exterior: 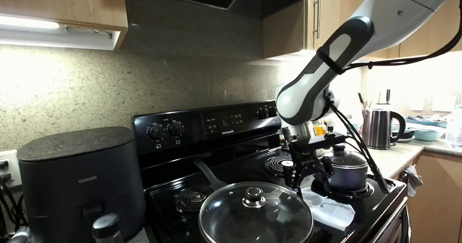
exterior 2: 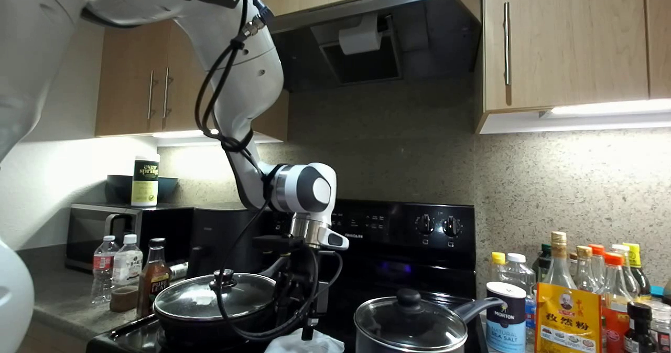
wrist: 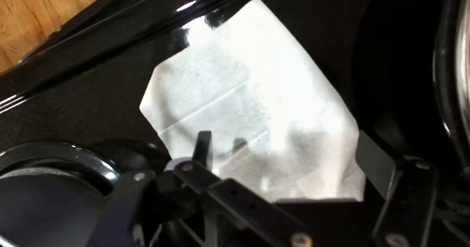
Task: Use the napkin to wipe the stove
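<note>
In the wrist view, the hand (wrist: 286,149) is set wide: its two fingers (wrist: 376,164) are spread well apart, one just left of centre in the lower half of the frame and one at the lower right. The white napkin (wrist: 242,93) is located at the centre of the same frame. It is laid on the stove (wrist: 99,104), is marked by straight creases, and is seen partly in the gap between the fingers. Whether it is touched by either finger cannot be told. A strip of wooden floor (wrist: 40,15) is shown at the upper left.

In an exterior view, the napkin (exterior: 332,210) is positioned at the lower right, between a glass lid (exterior: 249,219) set on a frying pan (exterior: 209,174) and a lidded pot (exterior: 348,178). The hand is pointed downward at the upper left end of the napkin. A coil burner (exterior: 195,198) is exposed to the left of the glass lid. At the right, a kettle (exterior: 377,129) is supported by the countertop (exterior: 402,155). At the left, a black appliance (exterior: 83,196) marked COSORI is placed beside the stove.

In an exterior view, the napkin (exterior 2: 309,343) is cut off by the bottom edge of the frame, at the lower centre. A salt canister (exterior 2: 506,316) and bottles (exterior 2: 560,264) are grouped at the lower right.
</note>
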`<action>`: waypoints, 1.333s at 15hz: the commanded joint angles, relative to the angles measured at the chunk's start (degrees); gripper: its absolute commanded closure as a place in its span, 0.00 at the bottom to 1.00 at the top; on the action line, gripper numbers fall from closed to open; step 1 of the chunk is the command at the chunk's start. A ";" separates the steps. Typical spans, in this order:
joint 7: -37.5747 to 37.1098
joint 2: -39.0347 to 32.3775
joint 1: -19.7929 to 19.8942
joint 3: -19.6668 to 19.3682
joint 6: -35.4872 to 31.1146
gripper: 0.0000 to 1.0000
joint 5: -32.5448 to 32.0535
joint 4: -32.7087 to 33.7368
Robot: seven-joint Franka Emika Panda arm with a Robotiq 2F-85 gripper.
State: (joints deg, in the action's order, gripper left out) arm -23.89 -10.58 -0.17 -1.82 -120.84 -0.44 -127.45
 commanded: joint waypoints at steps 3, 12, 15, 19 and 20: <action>0.55 -3.83 -0.08 -0.82 -0.27 0.00 0.72 2.07; 1.30 -5.97 -0.18 -0.78 0.08 0.72 1.48 4.01; 1.35 -6.28 -0.17 -0.77 0.19 0.93 1.76 4.36; 0.97 -5.23 -0.47 -0.71 0.12 0.45 1.45 3.97; 0.16 -5.92 -0.61 -1.06 0.15 0.64 0.51 4.16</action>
State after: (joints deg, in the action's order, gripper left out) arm -23.87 -16.47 -0.31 -2.38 -120.83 -0.09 -123.41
